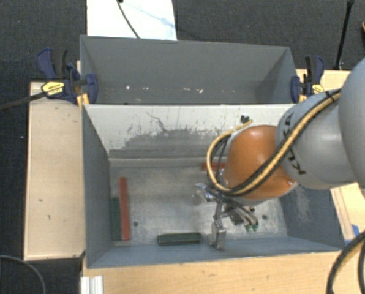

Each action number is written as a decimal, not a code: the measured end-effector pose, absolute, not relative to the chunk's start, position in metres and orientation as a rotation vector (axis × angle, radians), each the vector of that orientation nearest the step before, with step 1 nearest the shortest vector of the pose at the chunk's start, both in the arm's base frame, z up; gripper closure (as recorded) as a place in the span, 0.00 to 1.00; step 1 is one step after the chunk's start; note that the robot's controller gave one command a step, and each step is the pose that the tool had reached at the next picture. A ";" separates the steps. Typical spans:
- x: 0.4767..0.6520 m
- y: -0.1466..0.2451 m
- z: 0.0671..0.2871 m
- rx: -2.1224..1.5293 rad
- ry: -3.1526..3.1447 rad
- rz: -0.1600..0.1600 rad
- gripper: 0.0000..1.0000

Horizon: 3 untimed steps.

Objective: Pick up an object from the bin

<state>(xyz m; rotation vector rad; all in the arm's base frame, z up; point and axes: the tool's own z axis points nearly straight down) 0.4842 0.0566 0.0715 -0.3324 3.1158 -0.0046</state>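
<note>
My gripper point(218, 237) hangs low over the bin floor near the front wall, right of the middle, its metal fingers pointing down. A dark green bar point(179, 239) lies flat on the floor just left of the fingertips, close to them but apart. A small green piece point(253, 227) shows beside the gripper on its right. Nothing shows between the fingers.
A long red stick point(125, 207) and a dark green stick point(116, 218) lie side by side along the bin's left wall. A bit of red point(212, 165) peeks out behind the orange cover of the arm, which reaches in from the right.
</note>
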 end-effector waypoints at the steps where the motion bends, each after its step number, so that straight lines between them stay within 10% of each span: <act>1: 0.483 0.155 0.072 -0.442 3.098 0.004 0.00; 2: 0.481 0.228 0.072 -0.380 3.106 0.008 0.00; 3: 0.480 0.224 0.071 -0.370 3.116 0.002 1.00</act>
